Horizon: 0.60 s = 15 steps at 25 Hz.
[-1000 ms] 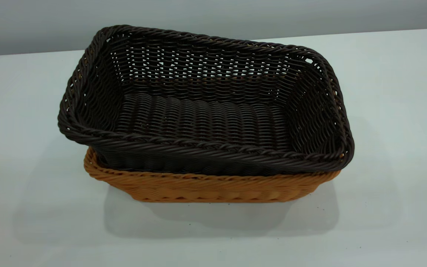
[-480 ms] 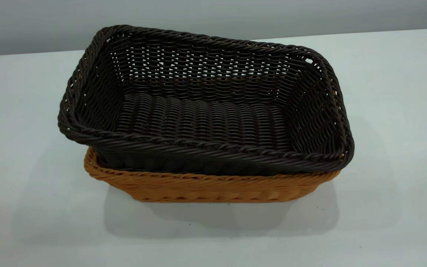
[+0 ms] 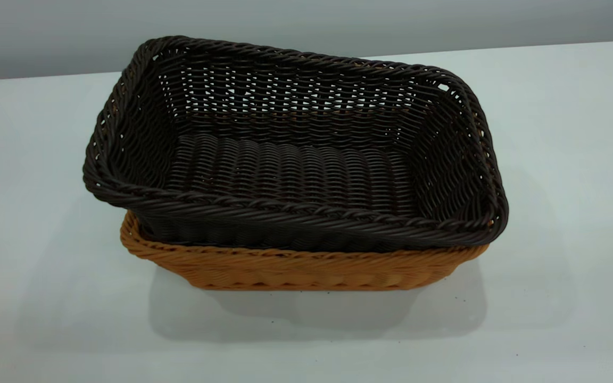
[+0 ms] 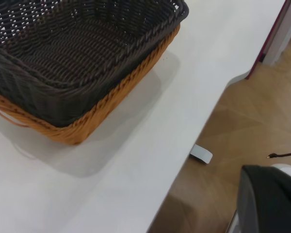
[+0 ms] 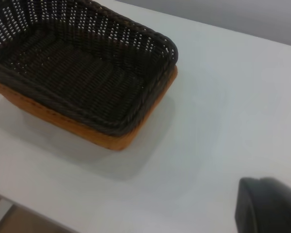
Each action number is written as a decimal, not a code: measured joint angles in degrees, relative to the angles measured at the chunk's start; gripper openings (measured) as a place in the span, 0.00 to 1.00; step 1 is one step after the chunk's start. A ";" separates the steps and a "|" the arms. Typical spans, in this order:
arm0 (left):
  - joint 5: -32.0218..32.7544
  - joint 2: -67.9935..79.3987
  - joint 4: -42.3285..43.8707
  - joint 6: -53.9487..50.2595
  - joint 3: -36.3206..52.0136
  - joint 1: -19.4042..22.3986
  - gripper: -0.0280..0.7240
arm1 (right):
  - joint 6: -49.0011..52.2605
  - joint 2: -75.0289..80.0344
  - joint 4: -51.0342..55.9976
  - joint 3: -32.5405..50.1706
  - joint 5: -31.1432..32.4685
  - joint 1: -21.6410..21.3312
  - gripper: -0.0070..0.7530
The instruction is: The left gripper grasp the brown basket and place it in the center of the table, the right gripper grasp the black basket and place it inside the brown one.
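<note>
The black basket (image 3: 290,154) sits nested inside the brown basket (image 3: 296,268) in the middle of the table (image 3: 562,159), slightly tilted, with its left rim higher. Only the brown basket's front wall and rim show beneath it. Neither gripper appears in the exterior view. Both baskets also show in the left wrist view, black (image 4: 72,43) inside brown (image 4: 77,128), and in the right wrist view, black (image 5: 77,73) inside brown (image 5: 102,138). Only a dark part of the left gripper (image 4: 269,199) shows, off the table's edge over the floor. Only a dark part of the right gripper (image 5: 269,206) shows, above bare table away from the baskets.
The table's edge (image 4: 184,160) runs close to the baskets in the left wrist view, with wooden floor (image 4: 242,121) and a small white foot (image 4: 202,153) below. A grey wall (image 3: 306,21) stands behind the table.
</note>
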 joint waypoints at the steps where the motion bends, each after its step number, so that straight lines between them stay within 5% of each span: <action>1: 0.00 0.05 0.00 0.07 0.00 0.00 0.04 | 0.00 0.00 0.00 0.00 0.00 0.00 0.01; 7: -0.05 0.11 0.06 0.19 0.00 0.00 0.04 | 0.06 0.00 0.00 0.00 0.00 -3.45 0.01; 15: -0.15 0.11 0.13 0.14 0.00 0.18 0.04 | 0.06 0.00 0.00 0.00 0.00 -21.73 0.01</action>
